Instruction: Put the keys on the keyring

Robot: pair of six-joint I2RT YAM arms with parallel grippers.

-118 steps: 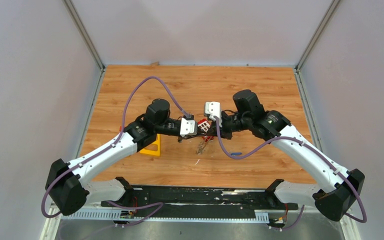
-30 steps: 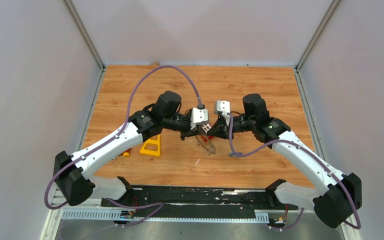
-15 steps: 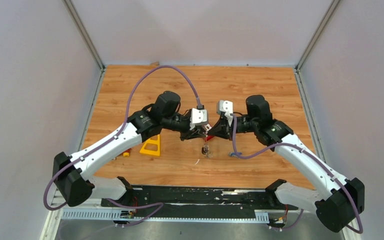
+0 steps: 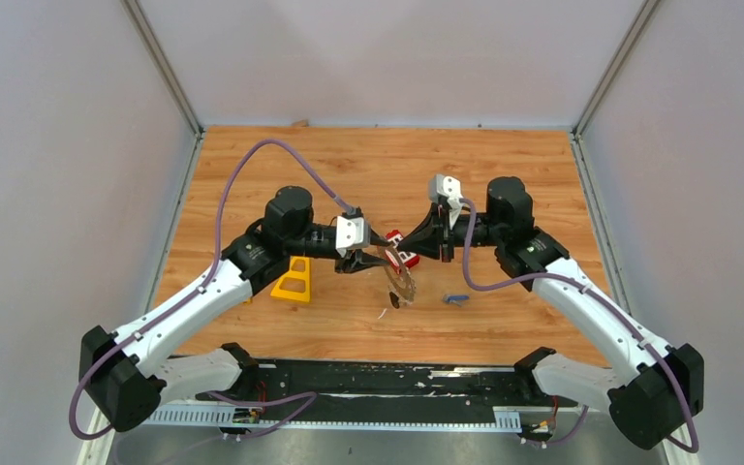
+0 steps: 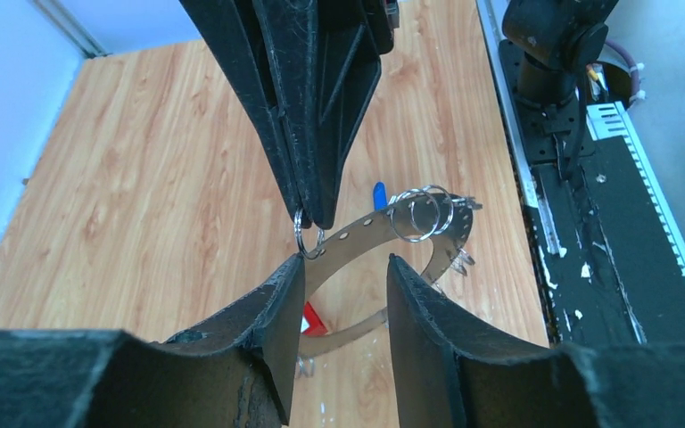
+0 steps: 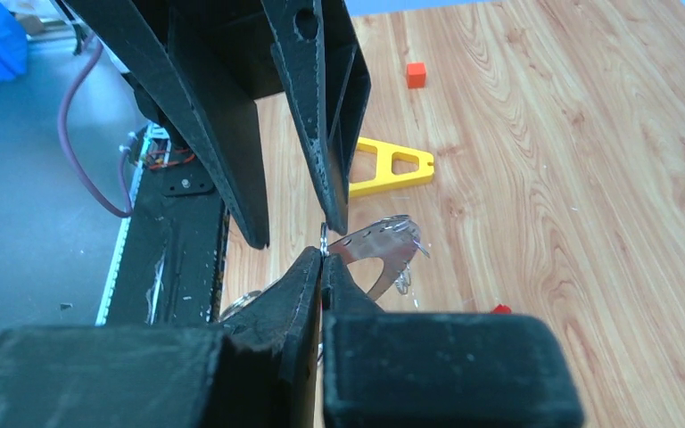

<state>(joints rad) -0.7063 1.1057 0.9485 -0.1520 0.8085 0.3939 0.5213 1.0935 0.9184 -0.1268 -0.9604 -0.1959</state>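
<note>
The keyring [image 4: 400, 278], a thin grey perforated metal band fringed with small silvery rings, hangs tilted above the table. My right gripper [image 6: 323, 256] is shut on one small ring at the keyring's [image 6: 380, 248] top edge. In the left wrist view my left gripper [image 5: 343, 269] stands open at the keyring's edge, with the metal band between its fingers. The blue-headed key [image 4: 456, 299] lies on the wood to the right of the ring. A small dark piece [image 4: 393, 301] sits at the ring's low end; I cannot tell whether it is the black key.
A red block with white squares [image 4: 399, 248] lies under the two grippers. A yellow triangular frame [image 4: 294, 281] lies beneath the left arm, and an orange cube [image 6: 416, 75] beyond it. The black base rail [image 4: 397, 380] runs along the near edge.
My left gripper has opened and drawn back to the left. The keyring now hangs from the right gripper alone, which has shifted slightly forward.
</note>
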